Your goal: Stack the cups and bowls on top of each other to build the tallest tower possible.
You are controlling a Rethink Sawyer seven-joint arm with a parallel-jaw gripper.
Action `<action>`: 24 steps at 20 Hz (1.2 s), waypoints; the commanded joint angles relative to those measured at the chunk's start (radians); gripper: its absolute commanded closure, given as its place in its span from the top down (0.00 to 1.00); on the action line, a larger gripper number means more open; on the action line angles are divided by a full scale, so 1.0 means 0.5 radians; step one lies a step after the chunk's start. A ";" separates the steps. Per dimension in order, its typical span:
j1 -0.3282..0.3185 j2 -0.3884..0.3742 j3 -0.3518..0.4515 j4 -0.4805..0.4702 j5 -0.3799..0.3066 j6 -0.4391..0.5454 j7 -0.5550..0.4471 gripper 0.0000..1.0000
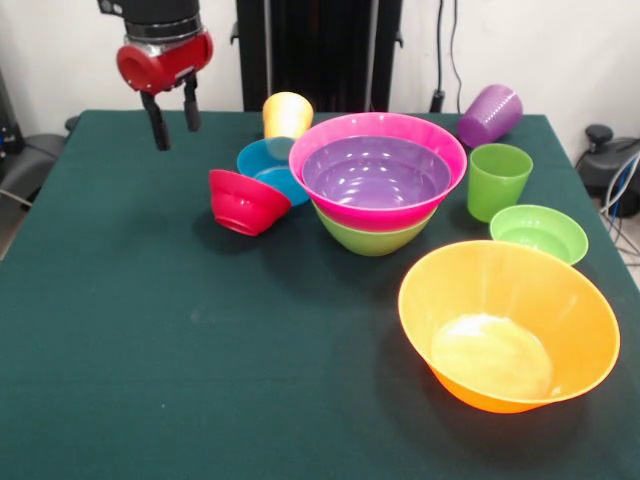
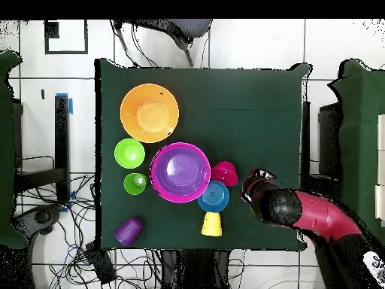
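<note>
Green counter (image 1: 150, 350), tool (image 1: 172, 115) upper left of front frame, fingers apart, empty. Red bowl (image 1: 245, 202) tipped on its side just lower right of it, nearest loose piece; tower (image 1: 378, 180) sits beyond at frame centre.

Hidden or cut off around the tabletop

At the upper left in the front view the arm (image 1: 160, 25) runs off the top edge. The medium green bowl (image 1: 372, 236) under the tower shows only its lower wall below the pink bowl (image 1: 340, 190). The blue bowl (image 1: 262, 165) sits partly behind the red bowl (image 1: 244, 202) and the pink one. From overhead, the arm's bulk covers the gripper (image 2: 252, 184).
</note>
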 commanded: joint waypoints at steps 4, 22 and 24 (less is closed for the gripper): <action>0.006 0.332 0.093 -0.031 -0.177 -0.049 0.179 1.00; -0.464 0.356 0.688 0.185 -0.074 -0.121 0.159 1.00; -0.454 0.327 0.697 0.179 -0.079 -0.110 0.193 1.00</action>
